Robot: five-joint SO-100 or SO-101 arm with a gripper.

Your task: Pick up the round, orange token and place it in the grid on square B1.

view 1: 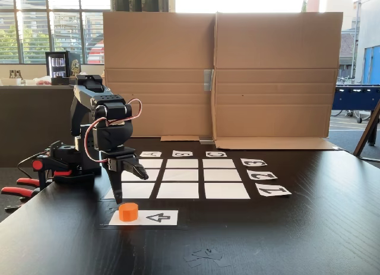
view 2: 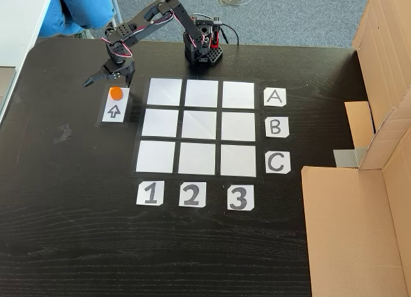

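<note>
The small orange plastic token (view 1: 128, 211) (view 2: 115, 92) sits on the white arrow card (view 1: 155, 217) (view 2: 114, 110). The black arm's gripper (view 1: 132, 185) (view 2: 97, 79) hangs just above the card, jaws parted and empty. The overhead fixed view reads the grid's (view 2: 199, 126) tags upright.

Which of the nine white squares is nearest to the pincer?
The square in row A, column 1: the grid's corner closest to the pincer and the orange token.

bare table (view 2: 77, 201) around the grid (view 2: 199, 127); cardboard wall (view 1: 217, 73) blocks the far edge.
</note>
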